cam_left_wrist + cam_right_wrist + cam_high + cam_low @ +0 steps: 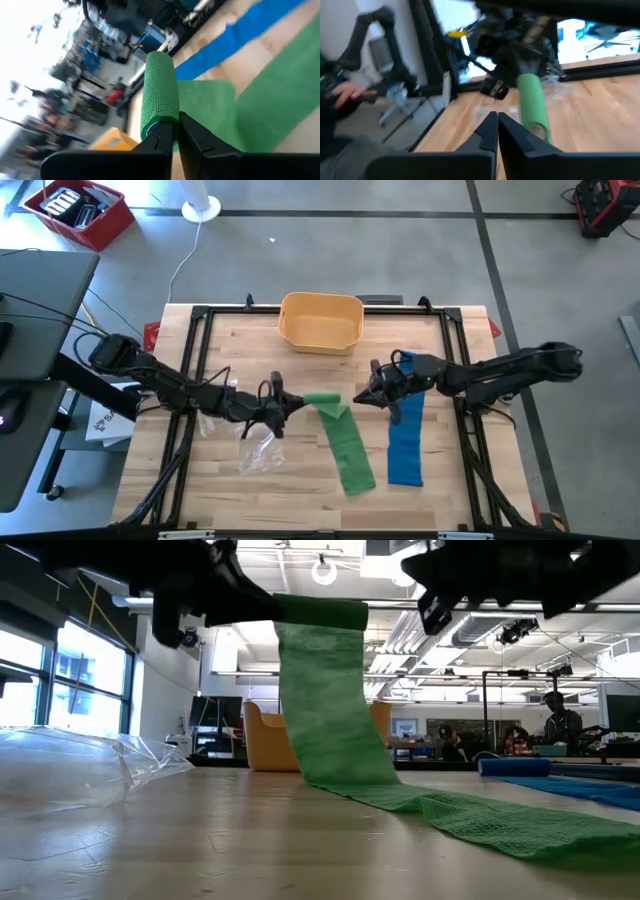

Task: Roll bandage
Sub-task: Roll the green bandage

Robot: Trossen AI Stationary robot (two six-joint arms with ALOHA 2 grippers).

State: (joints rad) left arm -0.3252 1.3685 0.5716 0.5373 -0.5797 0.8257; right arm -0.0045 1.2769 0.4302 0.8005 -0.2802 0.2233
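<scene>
Near edge of the table (300, 515): the loose tail of the green bandage (340, 442) is lying flat on the wood, running from the near side up toward the middle. A crumpled clear plastic wrapper (256, 452) is lying on the table just beside it, toward my left arm.

Middle of the table: my left claw (280, 404) is holding the rolled end of the green bandage, its fingers (162, 142) pinched shut on the roll (seen in the left wrist view, the roll is standing out past the fingertips). In the low view the roll is hanging above the table, with the strip draping down from it onto the wood. My right claw (368, 394) is hovering just beside the other end of the roll, apart from it; in the right wrist view its fingers (487, 131) are pressed together and gripping nothing, with the green roll showing just ahead of them.

Right of the green strip: a blue bandage (406, 430) is lying unrolled and flat, passing under my right arm.

Far edge of the table: a yellow tub (320, 320) is resting on the wood, well apart from both claws.

Beyond the table: a red bin (78, 214) is sitting on the floor, and a person's hand (347, 92) is showing in the right wrist view.
</scene>
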